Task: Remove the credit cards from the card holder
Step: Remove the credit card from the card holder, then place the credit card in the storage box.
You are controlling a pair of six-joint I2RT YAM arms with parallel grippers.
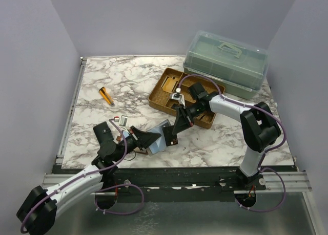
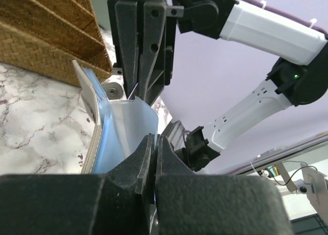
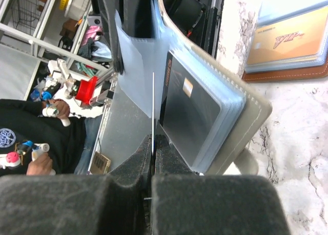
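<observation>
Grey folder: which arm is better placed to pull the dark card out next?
Right, probably. The left pinches the clear sleeve, but the right gripper holds a dark card and sits right beside the dark card in the grey folder, camera facing it; the left gripper grips from the far side, suiting bracing.

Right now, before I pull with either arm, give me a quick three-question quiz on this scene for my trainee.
1. True or false: the right gripper is open above the grey folder.
2. What lies in the folder's visible pocket? A a dark card; B a key; C a coin.
3. What colour card shows in the brown leather card holder lying on the table?
Key: 1 false, it is shut on a dark card; 2 A; 3 an orange card.
</observation>
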